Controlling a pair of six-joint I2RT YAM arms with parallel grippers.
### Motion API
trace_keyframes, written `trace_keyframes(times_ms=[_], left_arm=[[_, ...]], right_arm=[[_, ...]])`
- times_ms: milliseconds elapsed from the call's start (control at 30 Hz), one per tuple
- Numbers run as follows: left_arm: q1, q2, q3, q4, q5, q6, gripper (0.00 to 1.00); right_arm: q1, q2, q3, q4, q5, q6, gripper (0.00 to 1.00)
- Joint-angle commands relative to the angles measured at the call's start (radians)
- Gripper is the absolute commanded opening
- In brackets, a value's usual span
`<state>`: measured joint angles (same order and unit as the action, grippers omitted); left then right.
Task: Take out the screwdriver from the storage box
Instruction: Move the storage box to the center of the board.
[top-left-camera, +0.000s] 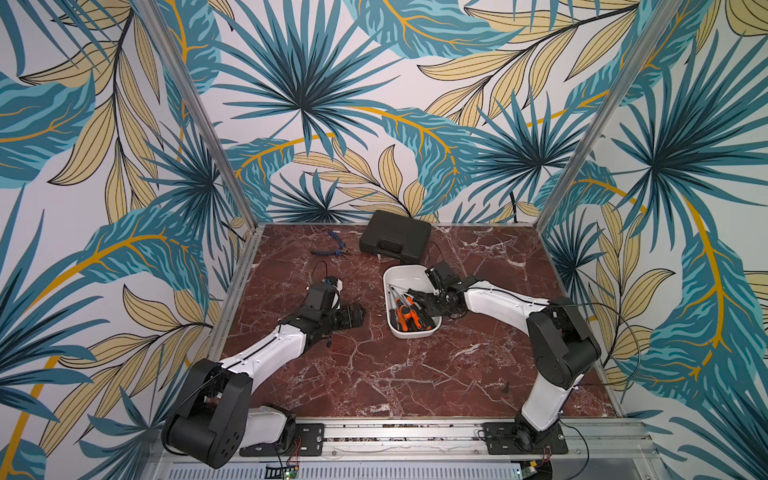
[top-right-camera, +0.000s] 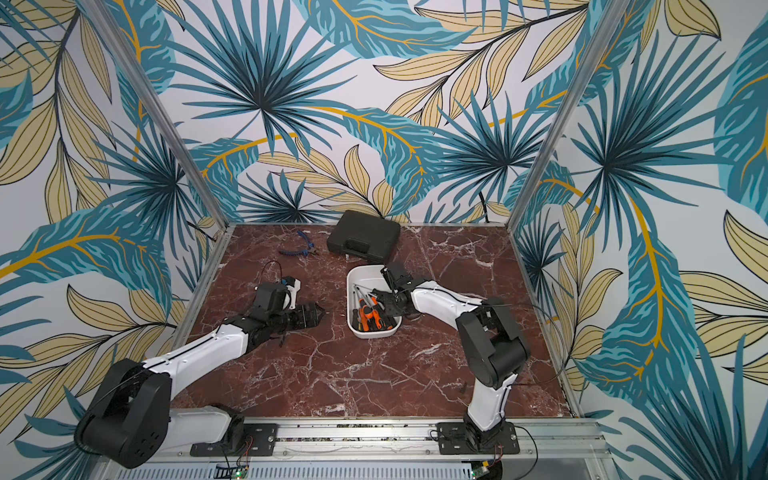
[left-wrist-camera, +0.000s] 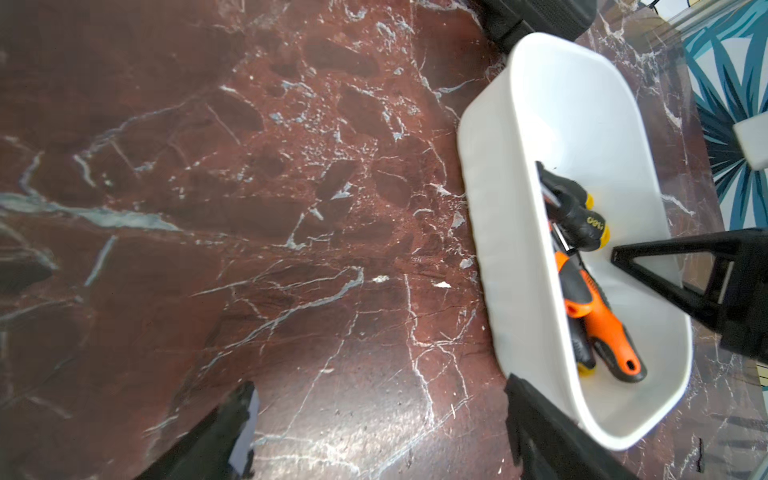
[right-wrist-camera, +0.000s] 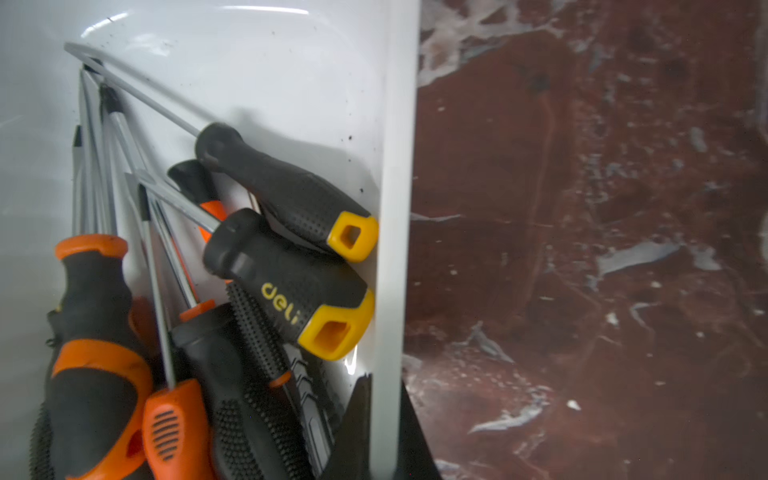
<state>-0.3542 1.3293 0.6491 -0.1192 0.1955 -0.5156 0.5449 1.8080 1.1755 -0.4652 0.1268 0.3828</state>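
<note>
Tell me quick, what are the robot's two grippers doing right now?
Left gripper: open, holding nothing.
Right gripper: shut on the side wall of the white rectangular plastic storage box.

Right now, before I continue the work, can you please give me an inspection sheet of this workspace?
Surface: red-brown marble table, flat.
Job's things: white storage box holds several screwdrivers with orange-black and yellow-black handles; none is out.
Clutter: black case and blue-handled pliers at the far edge.
Grippers: right gripper shut on the storage box wall; left gripper open beside the box, holding nothing.
Cables: black cable runs along the right arm and loops off it.
Surroundings: leaf-pattern walls, metal frame posts.
</note>
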Motion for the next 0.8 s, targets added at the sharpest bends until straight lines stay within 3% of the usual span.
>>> trace_keyframes(times_ms=[0, 367, 467, 567, 667, 767], left_arm=[[-0.014, 0.039, 0.053, 0.013, -0.029, -0.023, 0.95], [-0.028, 0.155, 0.181, -0.02, -0.058, -0.022, 0.88], [-0.031, 0.187, 0.227, -0.078, -0.129, -0.008, 0.83], [-0.03, 0.247, 0.294, -0.165, -0.187, 0.004, 0.7], [-0.032, 0.312, 0.354, -0.23, -0.206, 0.015, 0.62], [-0.038, 0.359, 0.385, -0.228, -0.203, 0.023, 0.56]], right_arm=[[0.064, 0.076, -0.002, -0.052, -0.029, 0.032, 0.06], [0.164, 0.12, 0.042, -0.044, -0.055, 0.051, 0.07], [0.165, 0.099, 0.041, -0.047, -0.056, 0.039, 0.15], [0.164, 0.066, 0.04, -0.05, -0.043, 0.028, 0.29], [0.164, 0.037, 0.047, -0.061, -0.033, 0.016, 0.4], [0.165, 0.023, 0.057, -0.078, -0.03, 0.001, 0.46]])
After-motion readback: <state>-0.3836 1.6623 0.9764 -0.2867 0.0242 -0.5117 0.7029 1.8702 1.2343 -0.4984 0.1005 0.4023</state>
